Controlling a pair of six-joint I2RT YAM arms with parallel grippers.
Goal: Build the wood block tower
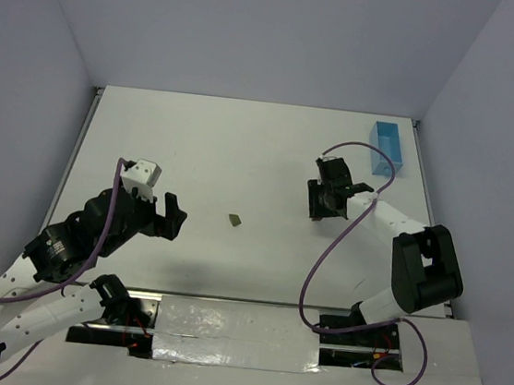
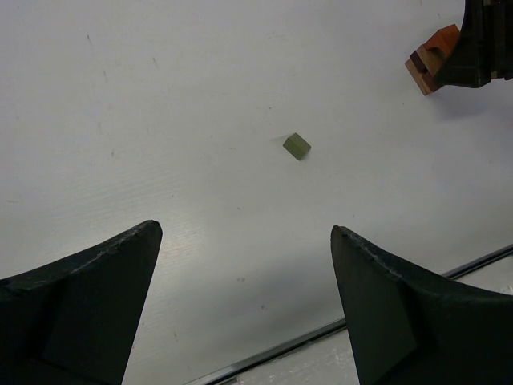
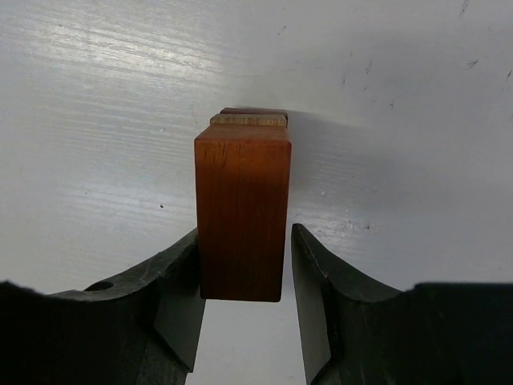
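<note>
The wood block tower (image 2: 433, 60) is a small stack on the white table (image 1: 243, 154): an orange block (image 3: 243, 216) on top, a tan block (image 3: 248, 119) under it and a brown one (image 3: 253, 111) at the bottom. My right gripper (image 3: 244, 231) straddles the orange block; its left finger touches the block and a thin gap shows at the right finger. The stack is hidden under the right gripper (image 1: 325, 203) in the top view. A loose olive-green block (image 1: 234, 219) (image 2: 296, 146) lies alone mid-table. My left gripper (image 2: 246, 231) (image 1: 173, 215) hangs wide open and empty, short of the olive block.
A light blue tray (image 1: 387, 147) stands at the far right corner. A purple cable (image 1: 324, 256) loops over the table beside the right arm. A metal strip (image 2: 321, 333) marks the table's near edge under the left gripper.
</note>
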